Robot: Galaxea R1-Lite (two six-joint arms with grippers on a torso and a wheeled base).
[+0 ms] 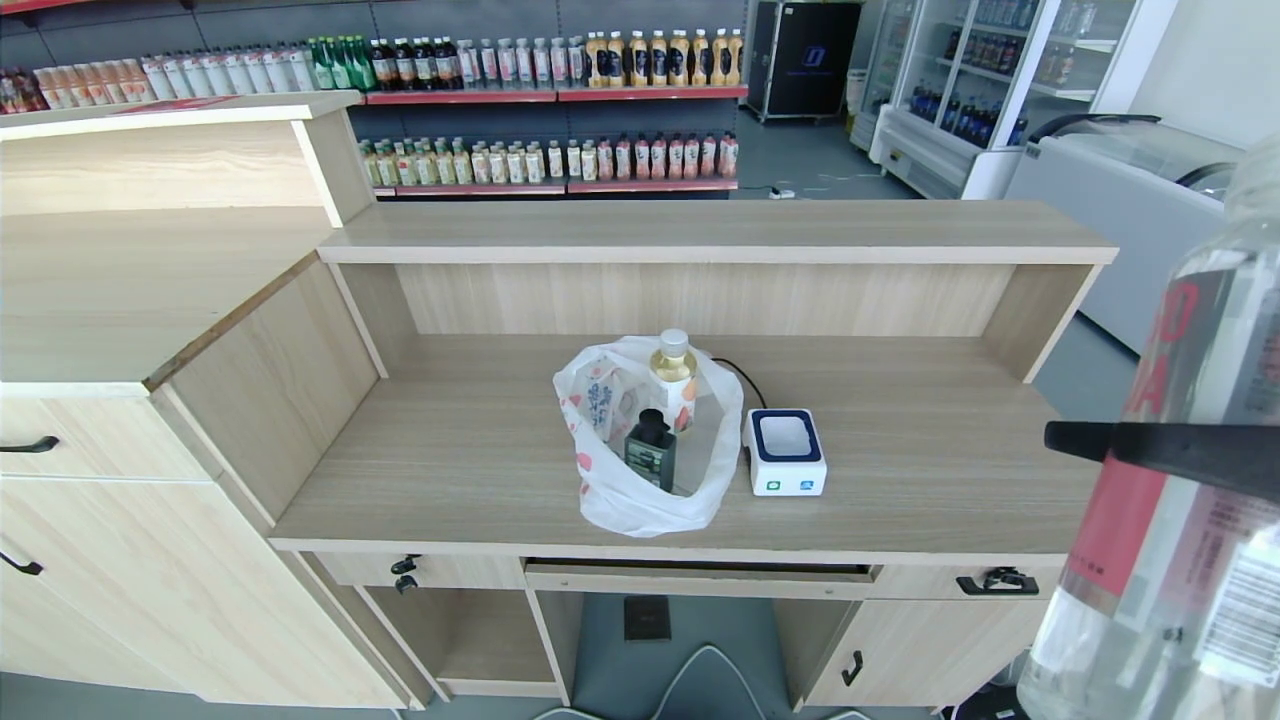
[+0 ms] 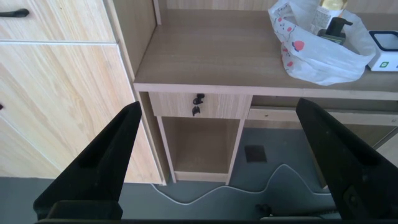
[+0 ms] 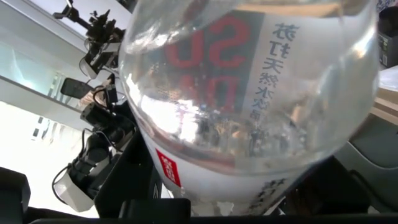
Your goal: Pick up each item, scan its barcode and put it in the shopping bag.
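Bag [image 1: 640, 500] at the counter's [image 1: 920, 480] middle, near the front edge — tall bottle [image 1: 673, 375] inside — scanner [image 1: 786, 452] just right; water bottle [image 1: 1200, 340] off the front-right corner.

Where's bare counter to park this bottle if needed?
Bare counter left of the shopping bag up to the side panel, and right of the scanner to the counter's end. Crowded: bag and scanner sit close together mid-counter.

Light wooden counter [image 1: 450, 450], white shopping bag [image 1: 640, 510] near its front edge, white scanner [image 1: 786, 452] just beside it
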